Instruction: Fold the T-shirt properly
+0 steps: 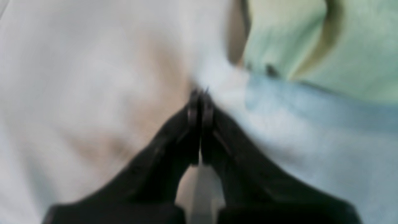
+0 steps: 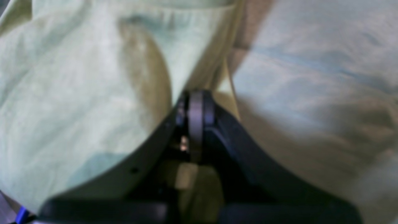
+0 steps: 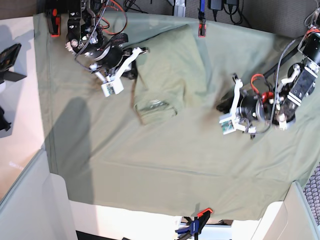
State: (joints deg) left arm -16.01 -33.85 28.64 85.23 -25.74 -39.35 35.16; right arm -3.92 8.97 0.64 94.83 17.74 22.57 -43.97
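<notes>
The pale green T-shirt [image 3: 170,75] lies partly folded on the green tablecloth [image 3: 150,165] at the upper middle of the base view. My right gripper [image 3: 134,72] is at the shirt's left edge. In the right wrist view the right gripper [image 2: 196,95] is shut where the edge of the shirt [image 2: 77,93] meets its tips, with the tablecloth [image 2: 311,77] to the right. My left gripper [image 3: 219,106] is just right of the shirt. In the blurred left wrist view the left gripper [image 1: 200,93] is shut, its tips on the creased pale tablecloth [image 1: 77,77]. The shirt [image 1: 357,62] lies at the upper right of that view.
Red clamps [image 3: 201,27] [image 3: 54,25] pin the tablecloth at the back edge. An orange and blue clamp [image 3: 197,220] holds the front edge. Cables hang at the back left [image 3: 115,15]. A black object [image 3: 7,60] stands off the table's left side.
</notes>
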